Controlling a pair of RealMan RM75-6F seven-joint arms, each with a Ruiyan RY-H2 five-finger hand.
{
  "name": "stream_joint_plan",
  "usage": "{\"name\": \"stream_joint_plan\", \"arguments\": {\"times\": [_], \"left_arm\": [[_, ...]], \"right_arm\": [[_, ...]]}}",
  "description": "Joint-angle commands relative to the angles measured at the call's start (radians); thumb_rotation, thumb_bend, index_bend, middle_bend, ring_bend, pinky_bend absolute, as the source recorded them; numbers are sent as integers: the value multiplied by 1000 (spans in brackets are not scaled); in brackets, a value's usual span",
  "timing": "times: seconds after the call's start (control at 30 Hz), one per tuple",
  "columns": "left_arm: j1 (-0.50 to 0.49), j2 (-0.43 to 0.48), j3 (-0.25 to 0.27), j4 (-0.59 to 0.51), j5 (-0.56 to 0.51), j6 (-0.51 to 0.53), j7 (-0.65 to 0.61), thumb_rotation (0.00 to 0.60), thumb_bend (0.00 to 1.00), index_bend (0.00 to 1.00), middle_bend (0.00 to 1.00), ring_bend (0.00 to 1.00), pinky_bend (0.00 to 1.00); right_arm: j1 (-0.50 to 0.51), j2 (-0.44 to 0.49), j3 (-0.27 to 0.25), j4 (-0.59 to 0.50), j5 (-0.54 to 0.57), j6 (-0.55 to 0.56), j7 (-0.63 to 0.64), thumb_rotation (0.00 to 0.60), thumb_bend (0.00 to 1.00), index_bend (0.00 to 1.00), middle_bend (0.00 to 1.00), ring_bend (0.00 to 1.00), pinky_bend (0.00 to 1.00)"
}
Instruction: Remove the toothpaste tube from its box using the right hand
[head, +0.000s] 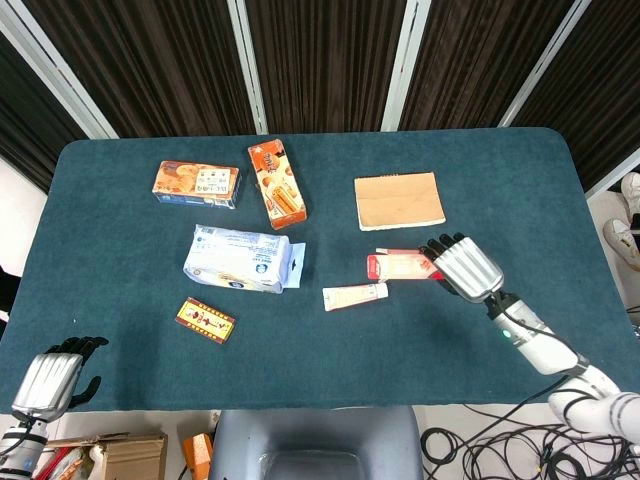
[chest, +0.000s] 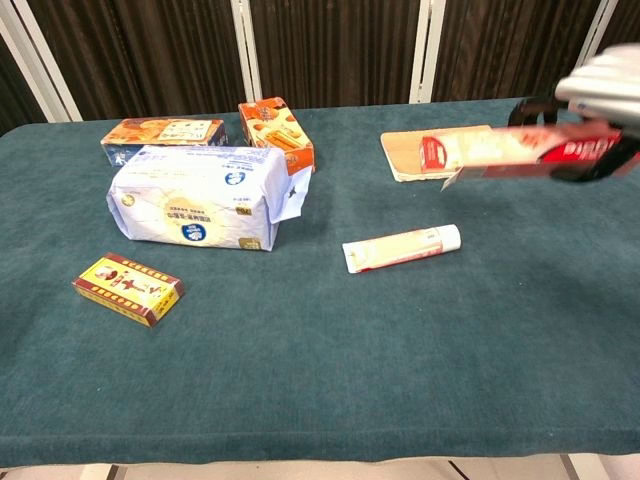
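The toothpaste tube (head: 355, 296) (chest: 402, 247) lies flat on the teal table, white cap toward the right, out of its box. The red and white toothpaste box (head: 402, 266) (chest: 505, 151) hangs level above the table, its open end facing left, just right of and above the tube. My right hand (head: 465, 268) (chest: 600, 110) grips the box's right end. My left hand (head: 45, 380) hovers over the table's front left corner, fingers curled, holding nothing.
A tan notebook (head: 399, 200) lies behind the box. A tissue pack (head: 243, 259), two orange snack boxes (head: 277, 183) (head: 196, 184) and a small yellow-red box (head: 205, 320) occupy the left half of the table (head: 480, 170).
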Motion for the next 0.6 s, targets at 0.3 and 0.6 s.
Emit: {"name": "stream_joint_plan", "arguments": {"times": [0.3, 0.6], "left_arm": [[-3, 0, 2, 2, 0, -7, 0, 600, 359, 305, 328, 273, 425], [-4, -2, 3, 2, 2, -9, 2, 600, 359, 305, 331, 274, 426]], "right_arm": [[-34, -268, 41, 325, 111, -59, 95, 600, 255, 287, 379, 339, 590], [-31, -328, 27, 416, 104, -104, 162, 600, 250, 246, 297, 250, 537]]}}
